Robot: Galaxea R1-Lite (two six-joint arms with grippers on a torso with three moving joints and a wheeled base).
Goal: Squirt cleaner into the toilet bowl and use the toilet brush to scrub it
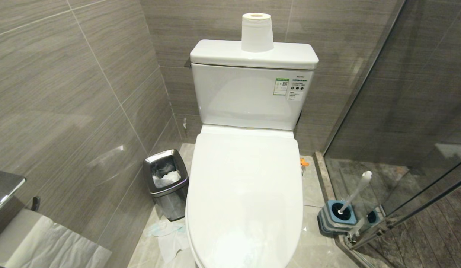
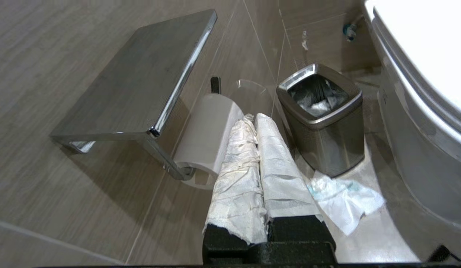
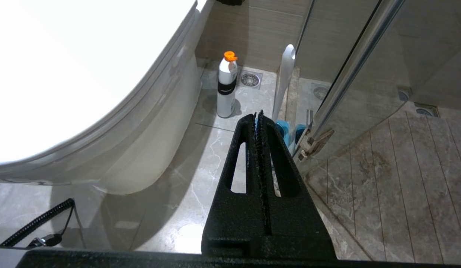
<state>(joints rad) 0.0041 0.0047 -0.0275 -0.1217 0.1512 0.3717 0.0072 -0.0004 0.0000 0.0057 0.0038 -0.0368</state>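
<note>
Right hand [image 3: 259,119] hanging low at the toilet's right flank, black fingers pressed together, gripping nothing. Just ahead of it the brush [image 3: 283,80] is standing in its blue holder [image 3: 282,128], handle rising near upright with a slight lean, paddle tip on top, close against the shower glass [image 3: 364,56]. A white bottle with an orange cap [image 3: 227,87] is standing on the floor between bowl and brush, a little farther off; likely the cleaner.

Left hand [image 2: 254,117] hanging on the other side, paper-wrapped fingers closed together, holding nothing, pointing toward the steel bin [image 2: 321,123] and the paper holder [image 2: 141,82], away from brush and bottle.

Judgement: right arm is the nearer one to both; a grasp on the handle would want fingers opening across its upright axis.

Toilet [image 1: 245,193] sitting dead centre, glossy white, lid down, so the bowl is covered. Spare roll [image 1: 256,31] sitting on the tank.
</note>
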